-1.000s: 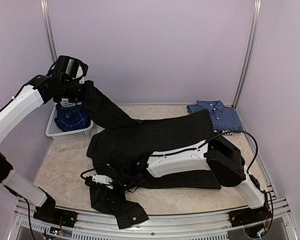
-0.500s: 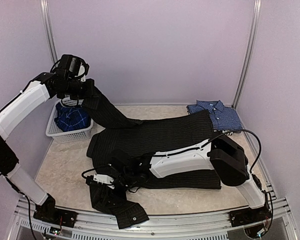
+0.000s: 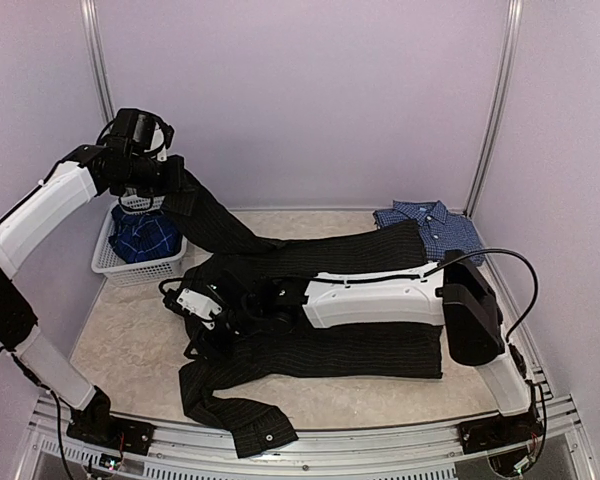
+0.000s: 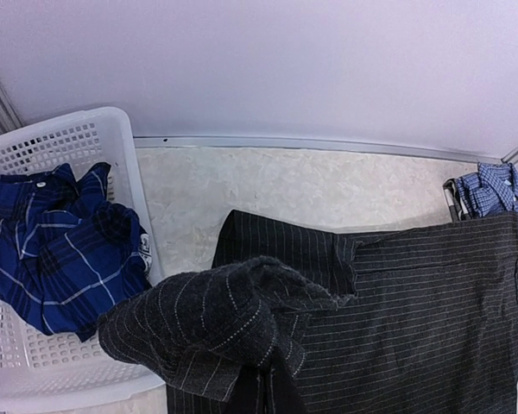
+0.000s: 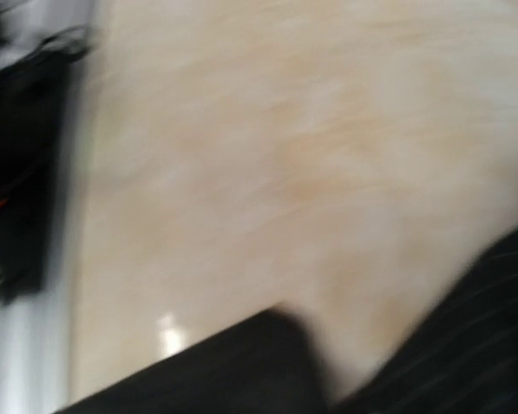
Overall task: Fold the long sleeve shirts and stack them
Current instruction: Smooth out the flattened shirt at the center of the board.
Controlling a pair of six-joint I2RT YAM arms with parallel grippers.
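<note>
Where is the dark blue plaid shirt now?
Top view, far left: the dark blue plaid shirt lies bunched inside the white basket, left of the black pinstriped shirt.

L arm raised, elbow bent, wrist high over far-left corner; L gripper [image 3: 168, 176] clamped on black shirt [image 3: 360, 255] sleeve. R arm stretched low across centre; R gripper [image 3: 195, 303] nr left edge, jaw state unclear.

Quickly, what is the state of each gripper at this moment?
Left gripper: closed on the black pinstriped shirt, holding its sleeve up.
Right gripper: cannot be told; its wrist view is blurred.
</note>
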